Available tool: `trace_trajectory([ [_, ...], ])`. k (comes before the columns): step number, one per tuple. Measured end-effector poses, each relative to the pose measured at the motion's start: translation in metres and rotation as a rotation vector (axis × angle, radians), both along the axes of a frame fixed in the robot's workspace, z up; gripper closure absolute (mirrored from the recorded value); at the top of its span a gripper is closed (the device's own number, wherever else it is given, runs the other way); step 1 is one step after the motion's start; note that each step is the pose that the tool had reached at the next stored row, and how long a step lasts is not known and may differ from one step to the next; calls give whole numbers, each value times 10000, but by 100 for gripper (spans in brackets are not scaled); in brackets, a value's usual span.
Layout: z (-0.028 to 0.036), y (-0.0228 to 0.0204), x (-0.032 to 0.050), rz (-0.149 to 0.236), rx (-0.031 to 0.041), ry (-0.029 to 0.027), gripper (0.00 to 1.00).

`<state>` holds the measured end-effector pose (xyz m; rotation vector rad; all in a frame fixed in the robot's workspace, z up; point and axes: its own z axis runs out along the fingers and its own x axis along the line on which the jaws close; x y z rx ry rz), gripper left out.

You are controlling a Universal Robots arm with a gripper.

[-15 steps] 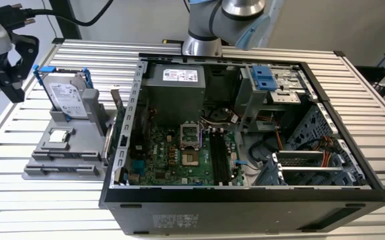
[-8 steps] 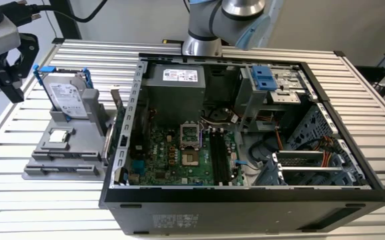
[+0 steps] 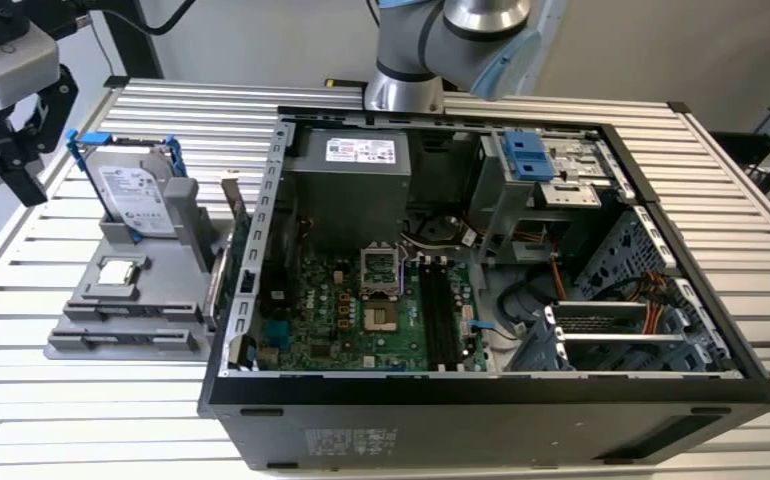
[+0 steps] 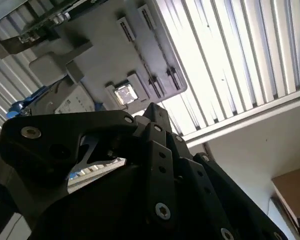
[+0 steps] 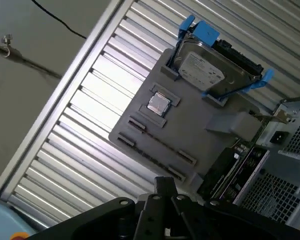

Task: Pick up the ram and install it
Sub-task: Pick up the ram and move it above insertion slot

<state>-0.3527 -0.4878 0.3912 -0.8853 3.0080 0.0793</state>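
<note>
My gripper (image 3: 9,160) hangs high at the exterior view's far left, above the slatted table and beyond the grey holder (image 3: 98,330). Its black linkage (image 4: 140,175) fills the near part of both wrist views. A long, dark green board with black chips and a small pale label, which I take for an expansion card, stands on edge between the holder and the open computer case (image 3: 492,395). The gripper is well apart from it. Inside the case, the motherboard's long black memory slots (image 3: 439,310) lie beside the processor socket.
On the holder stand a silver hard drive in a blue frame (image 3: 132,190) and a small square processor chip (image 3: 118,272). The arm's base (image 3: 405,85) rises behind the case. The table edge (image 5: 65,90) runs close to the holder.
</note>
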Motion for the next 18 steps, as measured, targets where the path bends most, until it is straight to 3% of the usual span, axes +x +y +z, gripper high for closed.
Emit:
trace_trajectory([
  [18, 0, 0, 0, 3065, -5, 0, 100],
])
